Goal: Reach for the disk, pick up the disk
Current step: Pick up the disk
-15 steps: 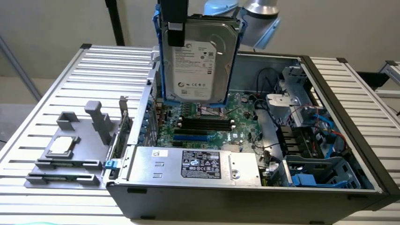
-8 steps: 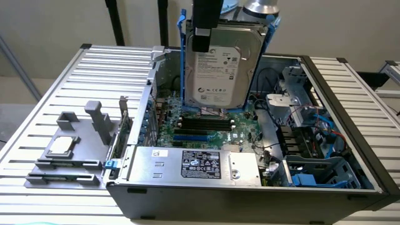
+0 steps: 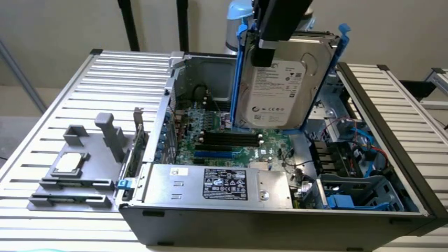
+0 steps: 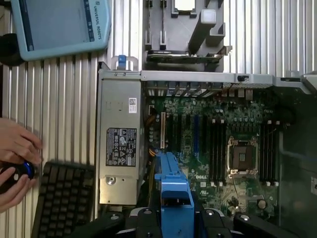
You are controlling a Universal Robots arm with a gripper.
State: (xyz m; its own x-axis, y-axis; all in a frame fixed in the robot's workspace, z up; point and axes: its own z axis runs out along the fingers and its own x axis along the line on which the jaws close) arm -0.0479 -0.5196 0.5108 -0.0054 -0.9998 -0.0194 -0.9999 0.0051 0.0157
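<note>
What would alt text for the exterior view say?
A robot gripper holds the disk, a silver hard drive in a blue bracket, lifted above an open computer case on a slatted metal table. A grey fixture sits beside the case.

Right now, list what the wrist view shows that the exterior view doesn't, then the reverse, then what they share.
Wrist view alone: a teach pendant, a black keyboard and a person's hands beside the case.

Exterior view alone: the disk's labelled face, lifted above the open computer case and hanging from the hand, and the blue drive cage.

Both: the motherboard, the power supply, the disk's blue bracket, the grey fixture and the slatted table.
</note>
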